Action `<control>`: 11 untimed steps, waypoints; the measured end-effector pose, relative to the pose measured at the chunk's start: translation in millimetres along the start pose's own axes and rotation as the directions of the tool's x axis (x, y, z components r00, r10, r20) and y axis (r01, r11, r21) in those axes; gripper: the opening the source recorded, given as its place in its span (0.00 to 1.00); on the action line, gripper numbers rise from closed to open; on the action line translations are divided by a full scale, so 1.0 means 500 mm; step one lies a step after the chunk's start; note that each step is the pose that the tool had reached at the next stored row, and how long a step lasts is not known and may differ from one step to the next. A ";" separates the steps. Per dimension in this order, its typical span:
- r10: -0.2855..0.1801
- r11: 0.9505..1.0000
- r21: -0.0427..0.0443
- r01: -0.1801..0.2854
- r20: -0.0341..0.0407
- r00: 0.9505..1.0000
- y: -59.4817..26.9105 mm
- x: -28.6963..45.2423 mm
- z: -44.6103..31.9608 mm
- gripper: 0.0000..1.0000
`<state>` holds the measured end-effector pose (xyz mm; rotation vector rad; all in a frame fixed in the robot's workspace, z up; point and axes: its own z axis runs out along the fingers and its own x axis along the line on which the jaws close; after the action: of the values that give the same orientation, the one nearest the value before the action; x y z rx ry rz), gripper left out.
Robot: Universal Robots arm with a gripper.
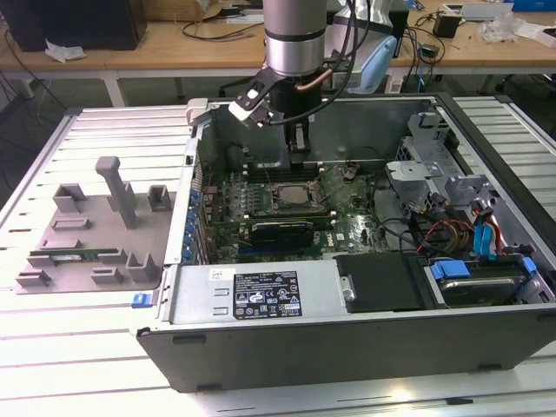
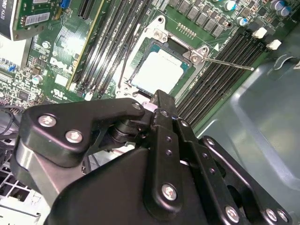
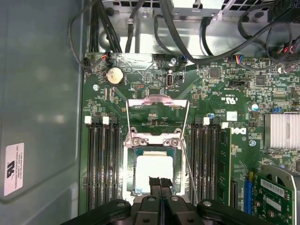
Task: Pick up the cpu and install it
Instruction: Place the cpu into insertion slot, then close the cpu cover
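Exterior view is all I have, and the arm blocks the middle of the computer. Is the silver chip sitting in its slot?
Observer: Yes; in the first wrist view the cpu lies flat in its socket, the gripper over its edge.
Operator: Is it clamped down?
Observer: No; there the metal load plate stands flipped up, open.
Operator: And the lever?
Observer: In the second wrist view the thin lever stands free over the memory slots.

we see a matt silver metal top on the cpu (image 3: 152, 172), a matt black claw (image 2: 159, 101), and a ribbed metal bench (image 1: 95, 130).
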<state>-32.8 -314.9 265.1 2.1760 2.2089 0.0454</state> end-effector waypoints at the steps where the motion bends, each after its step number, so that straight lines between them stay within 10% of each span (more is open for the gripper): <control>1: 0.000 1.000 0.000 0.000 0.000 1.000 0.000 0.000 0.000 0.11; 11: 0.000 1.000 0.000 0.000 0.000 1.000 0.000 0.000 -0.001 0.11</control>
<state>-32.8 -314.8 265.7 2.1760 2.2088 0.0454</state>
